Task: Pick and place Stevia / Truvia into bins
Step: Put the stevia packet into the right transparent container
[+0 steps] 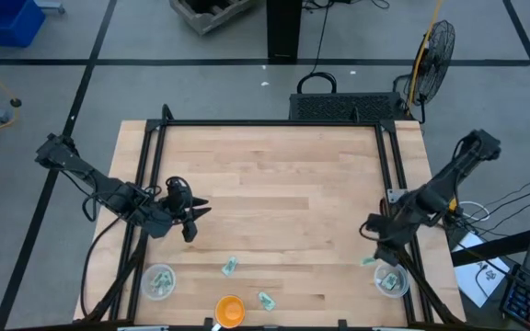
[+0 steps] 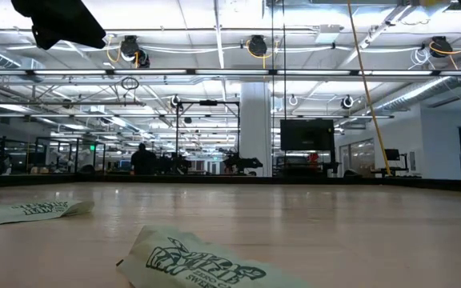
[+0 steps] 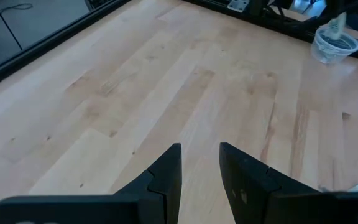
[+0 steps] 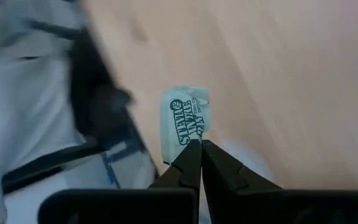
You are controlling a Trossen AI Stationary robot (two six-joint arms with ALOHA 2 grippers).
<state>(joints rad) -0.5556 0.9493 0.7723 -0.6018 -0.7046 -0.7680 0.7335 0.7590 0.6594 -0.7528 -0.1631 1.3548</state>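
One Stevia packet [image 4: 187, 122] is hanging pinched in the right gripper [image 4: 201, 155], just beside the right cup [image 1: 391, 280]. Two more packets [image 1: 230, 267] are lying near the orange bowl [image 1: 229, 310]. The left gripper [image 1: 194, 219] is waiting with its jaws spread a little.

Two dark robot arms reach in over the table from opposite sides, seen from above. The left arm stretches in from the table's left edge, elbow out past the rim, wrist angled inward. The left gripper [image 1: 194, 218] hangs over the left part of the table, its two dark fingers [image 3: 166, 177] parted with a narrow gap between them — nothing sits in that gap. The right arm comes in from the right edge, bent down toward the near right corner. The right gripper [image 4: 199, 152] has its fingertips pinched together on a sachet [image 4: 186, 121] — pale green, printed, held by one end.
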